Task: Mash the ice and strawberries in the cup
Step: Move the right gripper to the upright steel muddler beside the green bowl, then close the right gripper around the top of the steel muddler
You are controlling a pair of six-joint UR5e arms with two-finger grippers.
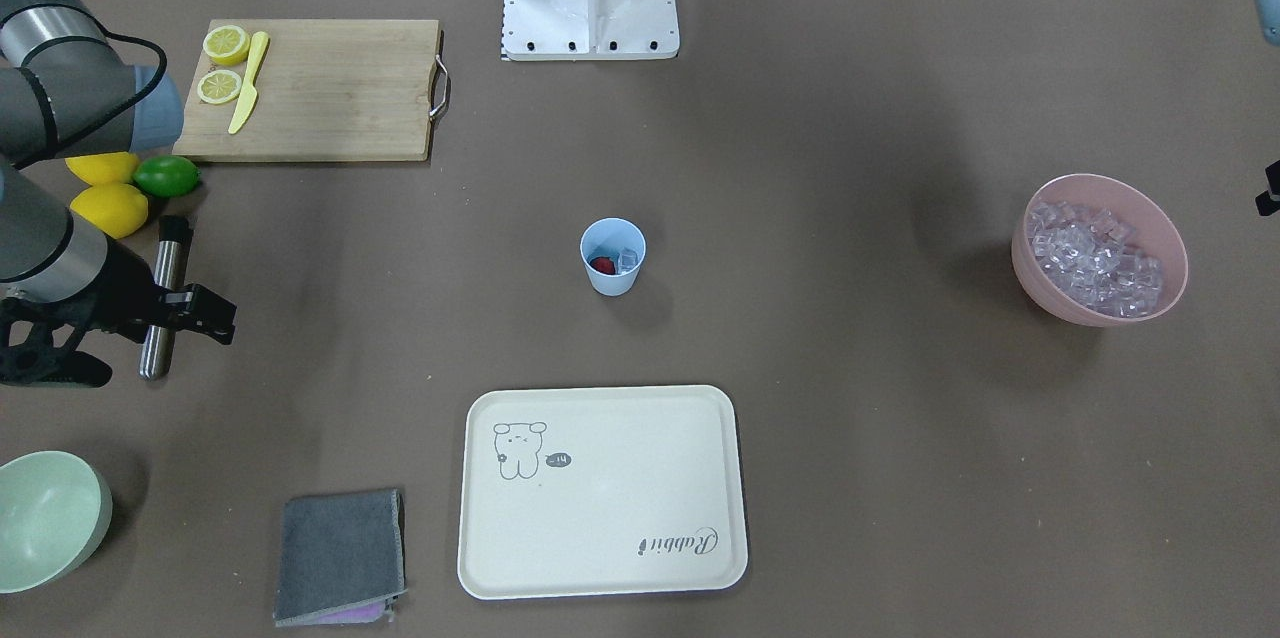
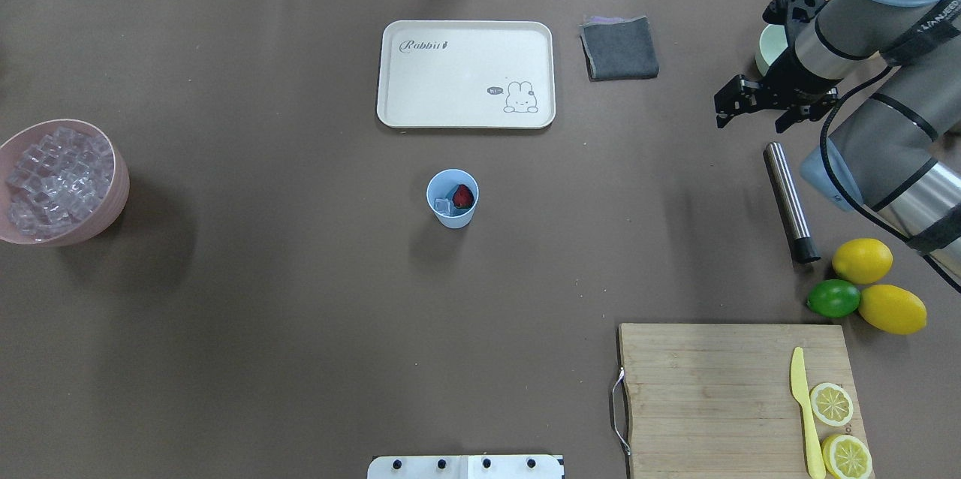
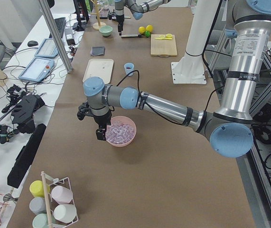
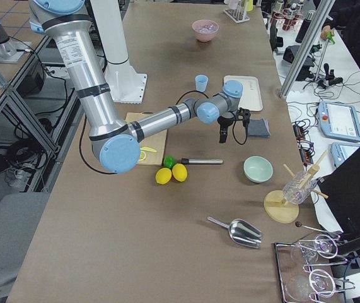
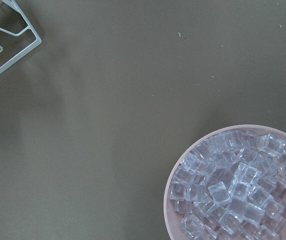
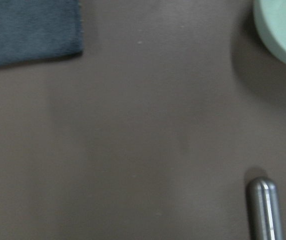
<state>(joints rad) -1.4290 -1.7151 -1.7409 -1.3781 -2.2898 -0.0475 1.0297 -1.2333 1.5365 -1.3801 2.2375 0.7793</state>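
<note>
Nearest the robot's base, a wooden cutting board [image 2: 713, 389] carries two lemon halves [image 2: 832, 404] and a yellow knife [image 2: 803, 411], with two whole lemons [image 2: 862, 260] and a lime [image 2: 833, 299] just beyond it. Next out lies the steel rod [image 2: 787, 201], flat on the table and untouched. The right gripper [image 2: 753, 118] hovers just past its far end, jaws spread and holding nothing. At mid-table the pale-blue cup [image 2: 453, 199] stands upright with the strawberry [image 2: 463, 197] and an ice cube [image 2: 444, 206] inside. Loading looks done, and the step in hand appears to be fetching the rod as a masher. The next move would call for the gripper to come down square across the rod, close on it, stand it upright and carry it well across to the cup. The light cup may tip or slide under pressing unless steadied. Farther out sit the cream tray [image 2: 465, 73], the grey cloth [image 2: 619, 47] and a pale-green bowl [image 1: 50, 518]. The overhead view shows the pink bowl [image 2: 120, 186] of spare ice cubes [image 2: 52, 179] but no left arm. Only the left-end side view catches the left gripper [image 3: 100, 133] beside that bowl, and it is wide open. The right wrist camera shows the rod's rounded tip, the cloth and the green bowl, no fingers.
</note>
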